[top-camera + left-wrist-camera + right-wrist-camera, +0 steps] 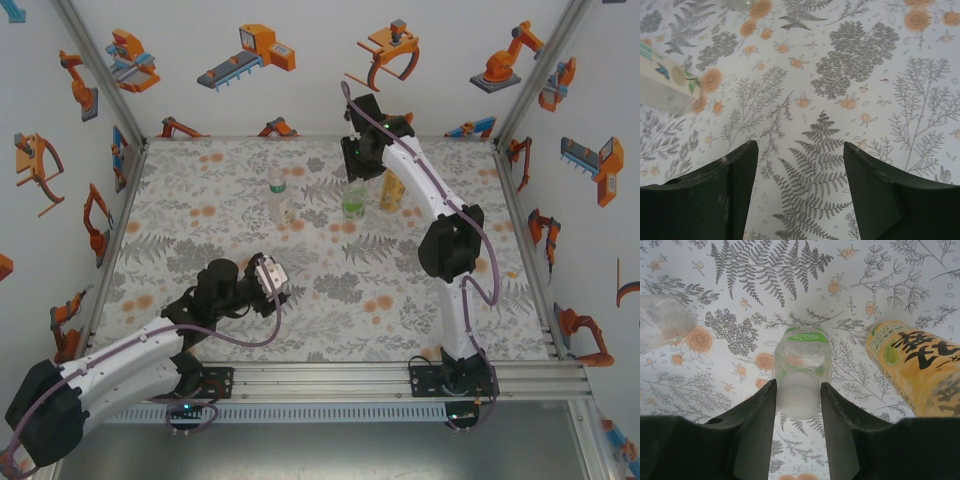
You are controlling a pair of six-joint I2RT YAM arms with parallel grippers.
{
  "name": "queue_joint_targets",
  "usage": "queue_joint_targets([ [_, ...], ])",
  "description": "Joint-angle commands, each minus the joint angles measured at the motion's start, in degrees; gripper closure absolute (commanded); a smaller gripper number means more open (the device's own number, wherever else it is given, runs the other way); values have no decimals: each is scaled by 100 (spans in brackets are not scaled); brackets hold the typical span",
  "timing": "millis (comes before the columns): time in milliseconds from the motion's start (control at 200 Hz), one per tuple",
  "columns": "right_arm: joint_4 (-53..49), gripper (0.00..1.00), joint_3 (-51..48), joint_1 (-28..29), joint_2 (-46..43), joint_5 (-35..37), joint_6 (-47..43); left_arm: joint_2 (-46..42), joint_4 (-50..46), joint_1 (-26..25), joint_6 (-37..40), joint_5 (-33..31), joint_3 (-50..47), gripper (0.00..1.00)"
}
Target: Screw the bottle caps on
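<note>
1. Here, left tool (800, 150) gapes empty, lower centre; clear bottle (665, 82) upper left.
2. Centre: right tool (797, 384) flanks green bottle's (802, 352) cap (799, 405), grip unclear; tilted, it could cross-thread.
3. Right: amber bottle (915, 365) close; twisting might topple it.

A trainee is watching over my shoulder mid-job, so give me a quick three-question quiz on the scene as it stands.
1. True or false: the left hand holds a bottle.
2. Which bottle does the right hand straddle?
3. How many bottles stand on the mat? A two, B three, C four.

Key
1. False: it is open and empty above the mat.
2. The green bottle.
3. B: green bottle, clear bottle, amber bottle.
</note>
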Motion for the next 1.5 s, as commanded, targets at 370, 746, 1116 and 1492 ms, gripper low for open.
queue_joint_targets([
  [370,-159,49,366,19,-369,-166,-350,-911,-72,5,-360,-1697,-387,31],
  [746,2485,39,-2376,330,-1695,-1420,-441,-1500,-26,63,-506,-2383,-632,21],
  [1116,5579,19,-4963,785,-2543,-2086,-420,-1853,-99,203,-392,-2649,-779,8],
  [1492,7941,20,-6087,1078,-2327,-2571,-754,-3115,-933,927,-961,-3077,-1151,1],
])
